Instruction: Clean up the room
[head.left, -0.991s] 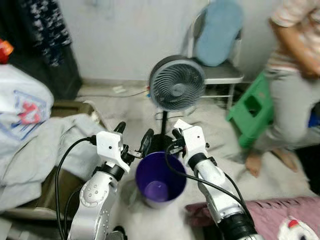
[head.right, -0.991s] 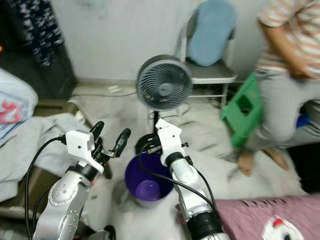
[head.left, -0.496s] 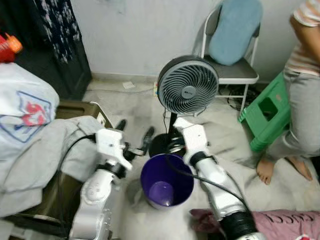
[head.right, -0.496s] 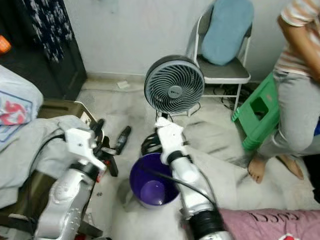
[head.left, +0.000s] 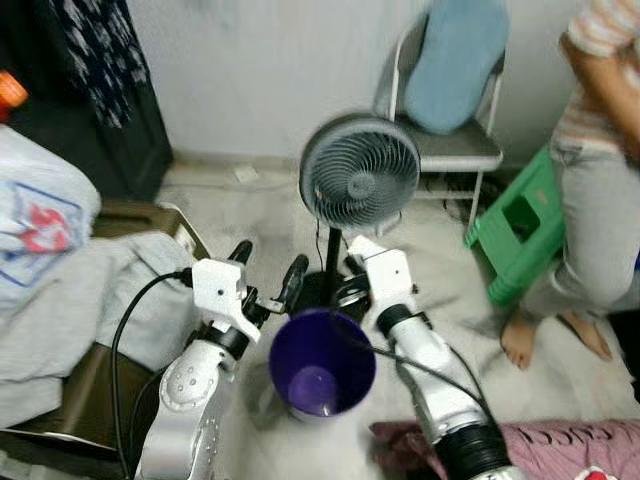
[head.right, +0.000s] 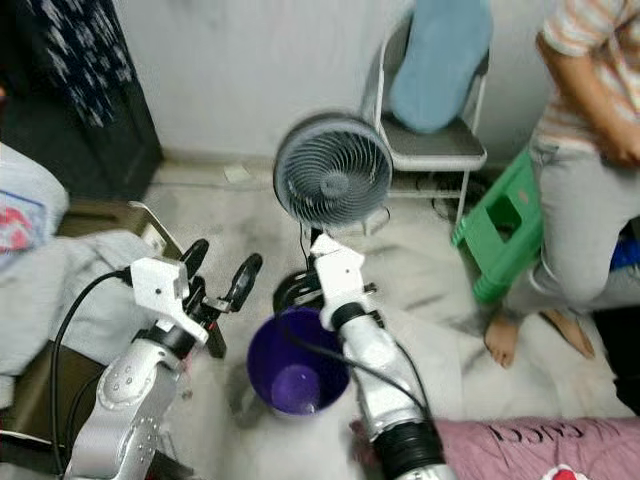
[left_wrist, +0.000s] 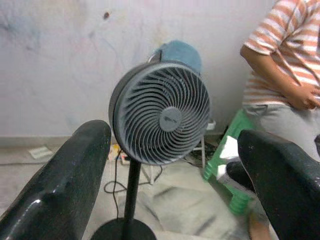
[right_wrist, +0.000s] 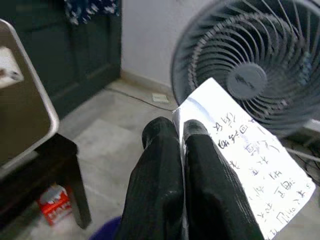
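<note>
Handwritten paper slip (right_wrist: 250, 165) above purple bin (head.left: 320, 365)

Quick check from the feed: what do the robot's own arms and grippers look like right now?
Both arms are silver metal with perforated joint housings and black cables looping alongside. Each wrist carries a white block. The left gripper and right gripper each have two long glossy black fingers with rounded tips.

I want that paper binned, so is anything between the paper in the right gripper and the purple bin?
Nothing visible. The right gripper pinches the paper well above and beyond the open purple bin; the left gripper hangs open beside it.
</note>
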